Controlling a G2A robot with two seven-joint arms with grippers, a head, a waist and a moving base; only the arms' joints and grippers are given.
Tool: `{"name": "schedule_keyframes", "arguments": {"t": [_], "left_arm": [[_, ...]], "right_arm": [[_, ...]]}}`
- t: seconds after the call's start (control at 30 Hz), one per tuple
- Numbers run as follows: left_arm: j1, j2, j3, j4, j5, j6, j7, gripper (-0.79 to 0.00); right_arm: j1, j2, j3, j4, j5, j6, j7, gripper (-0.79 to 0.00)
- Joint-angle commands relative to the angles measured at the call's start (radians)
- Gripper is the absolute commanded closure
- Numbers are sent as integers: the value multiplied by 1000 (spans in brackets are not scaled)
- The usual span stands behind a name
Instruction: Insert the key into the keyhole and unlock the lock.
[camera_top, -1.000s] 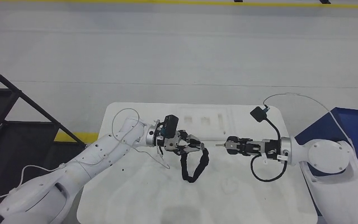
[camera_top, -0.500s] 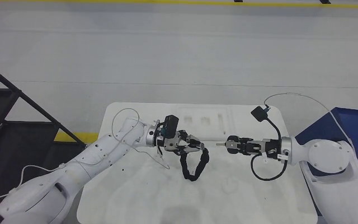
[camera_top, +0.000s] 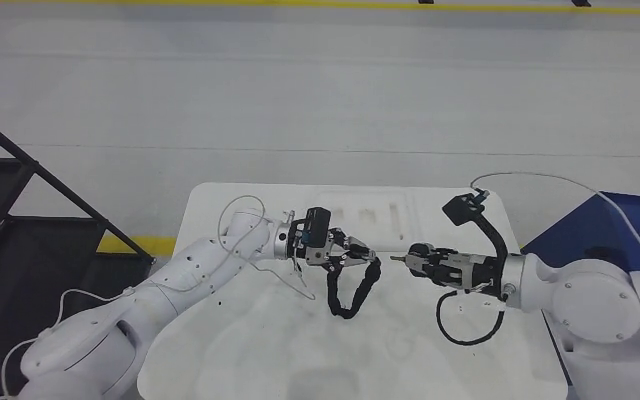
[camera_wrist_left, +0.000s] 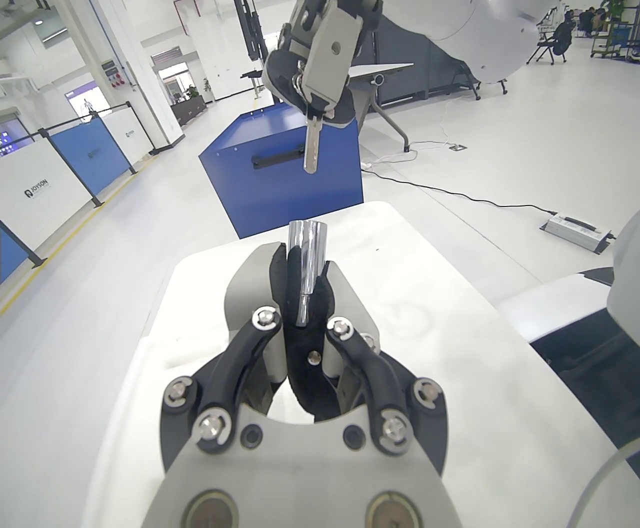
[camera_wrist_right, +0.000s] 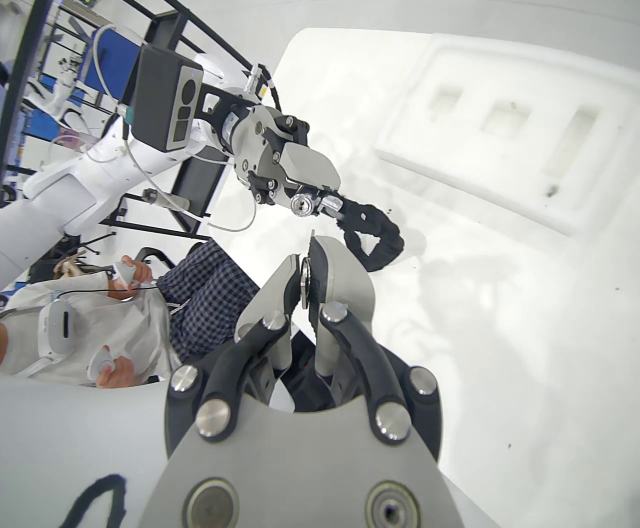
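Note:
My left gripper (camera_top: 352, 253) is shut on the lock (camera_top: 368, 256), a chrome cylinder (camera_wrist_left: 306, 265) with a black cable loop (camera_top: 350, 293) hanging under it above the white table (camera_top: 240, 350). The keyhole face (camera_wrist_right: 301, 204) points toward my right gripper (camera_top: 412, 262). That gripper is shut on the key (camera_wrist_left: 312, 145), whose silver blade sticks out toward the cylinder. The key's head sits between the pads (camera_wrist_right: 300, 287) in the right wrist view. A short gap separates the blade tip (camera_top: 396, 259) from the keyhole, and the two are roughly in line.
A white foam tray (camera_top: 370, 212) with shallow recesses lies at the back of the table. A blue cabinet (camera_top: 595, 225) stands off the table's right side and a black frame (camera_top: 45, 195) off its left.
The left arm has carried the lock a little to the right. The right arm has turned slightly with the key, whose tip has barely moved. The gap between key and lock stays small.

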Motion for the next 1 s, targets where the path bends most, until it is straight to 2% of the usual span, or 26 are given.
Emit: {"name": "schedule_keyframes", "arguments": {"t": [0.0, 0.27, 0.43, 0.67, 0.97], "left_arm": [[-15, -21, 13, 30, 20, -2, 36, 0], [-55, -90, 63, 124, 73, 3, 92, 0], [-64, -111, 81, 163, 84, 21, 109, 0], [-67, -125, 108, 175, 81, 36, 125, 0], [-78, -123, 135, 185, 61, 39, 128, 0]], "right_arm": [[-4, 2, -5, -10, -16, 10, -3, 0], [-6, 6, -47, -27, -59, 6, -23, 0], [1, 8, -65, -23, -72, 11, -28, 0], [19, 12, -103, -12, -137, -12, -22, 0], [33, 14, -123, 1, -157, -9, -40, 0]]}}
